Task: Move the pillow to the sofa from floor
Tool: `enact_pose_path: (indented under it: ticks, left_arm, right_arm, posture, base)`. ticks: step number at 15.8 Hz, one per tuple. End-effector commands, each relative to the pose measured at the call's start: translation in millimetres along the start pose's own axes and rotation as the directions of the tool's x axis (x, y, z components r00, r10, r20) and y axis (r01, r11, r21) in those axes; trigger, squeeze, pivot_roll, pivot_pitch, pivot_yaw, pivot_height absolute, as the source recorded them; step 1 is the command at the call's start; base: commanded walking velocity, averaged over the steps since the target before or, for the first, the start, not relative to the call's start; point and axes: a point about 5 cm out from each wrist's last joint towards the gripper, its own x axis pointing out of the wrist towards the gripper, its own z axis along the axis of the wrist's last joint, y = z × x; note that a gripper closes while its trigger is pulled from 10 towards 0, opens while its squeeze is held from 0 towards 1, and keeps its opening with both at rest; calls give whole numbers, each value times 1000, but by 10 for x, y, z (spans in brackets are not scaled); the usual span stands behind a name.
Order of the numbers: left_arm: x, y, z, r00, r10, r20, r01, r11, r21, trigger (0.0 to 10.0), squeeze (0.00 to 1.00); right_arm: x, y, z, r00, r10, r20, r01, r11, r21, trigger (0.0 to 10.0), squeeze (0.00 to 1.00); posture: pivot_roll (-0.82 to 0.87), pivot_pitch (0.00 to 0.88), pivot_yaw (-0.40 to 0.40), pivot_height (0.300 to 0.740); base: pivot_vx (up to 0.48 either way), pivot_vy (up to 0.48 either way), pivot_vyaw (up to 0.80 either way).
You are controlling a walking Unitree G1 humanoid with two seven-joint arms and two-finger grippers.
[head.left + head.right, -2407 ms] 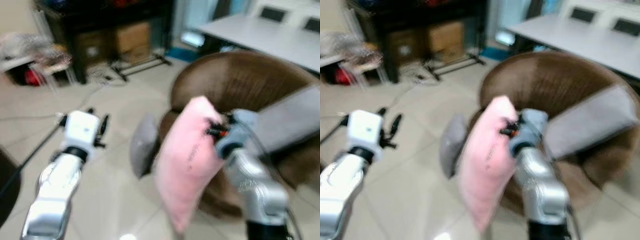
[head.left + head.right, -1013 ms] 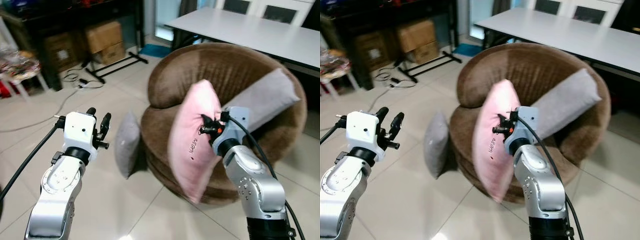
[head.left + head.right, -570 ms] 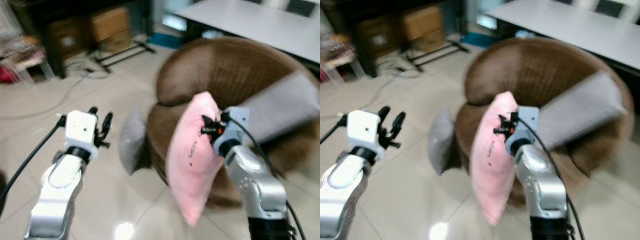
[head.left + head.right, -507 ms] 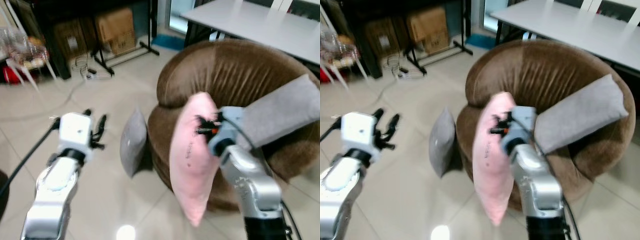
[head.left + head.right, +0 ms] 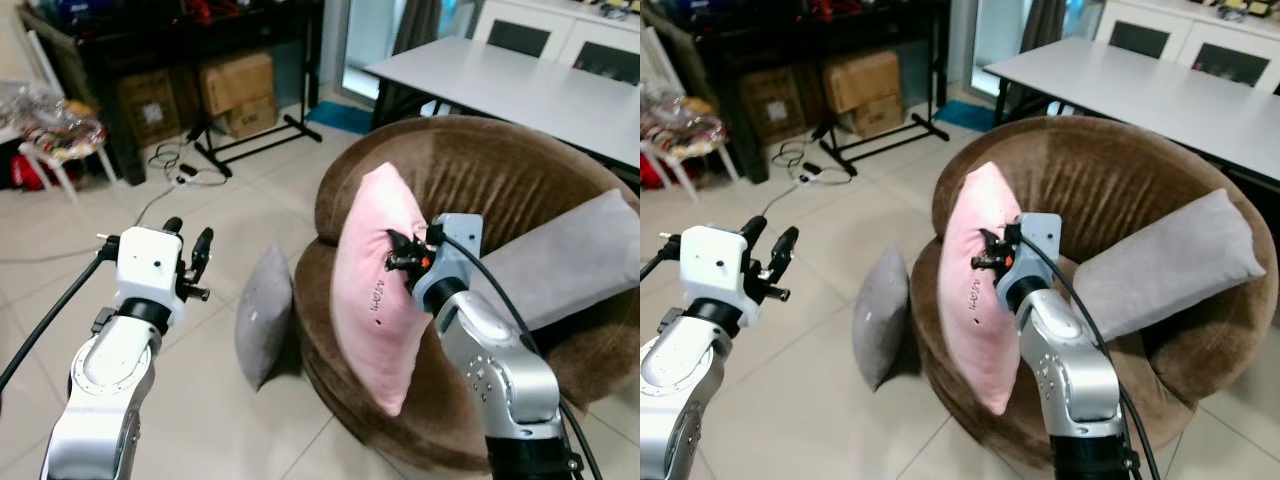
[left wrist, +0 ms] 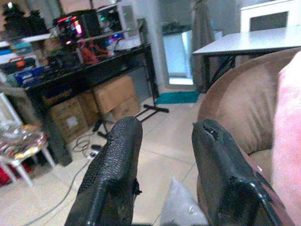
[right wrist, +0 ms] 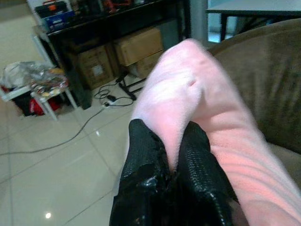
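- Right wrist view: the pink pillow [image 7: 197, 108] is pinched by its edge between the clenched fingers [image 7: 141, 155] of the right gripper [image 5: 400, 255].
- It is held upright, long axis vertical, against the front of the brown sofa [image 5: 520, 190].
- The left gripper [image 6: 164, 150] is held spread apart, grasping nothing.
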Motion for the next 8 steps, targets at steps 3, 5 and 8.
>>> enact_pose_path:
  ticks: [3, 5, 8]
  left_arm:
    - [16, -55, 24, 999, -36, 6, 36, 999, -1, 10000, 0]
    - [25, -69, 26, 999, -42, 6, 42, 999, 0, 10000, 0]
    - [32, -75, 30, 999, -46, 6, 46, 999, 0, 10000, 0]
  right_arm:
    - [-21, -34, 127, 998, 0, 67, 0, 1000, -1, 10000, 0]
    - [-23, -30, 130, 998, 1, 69, -1, 1000, 2, 10000, 0]
    - [-15, -27, 150, 997, 3, 76, -3, 1000, 0, 10000, 0]
  posture:
    - [-39, 0, -18, 740]
    - [-42, 0, -16, 740]
    - [-44, 0, -14, 740]
  base:
    - [320, 0, 0]
    - [319, 0, 0]
    - [320, 0, 0]
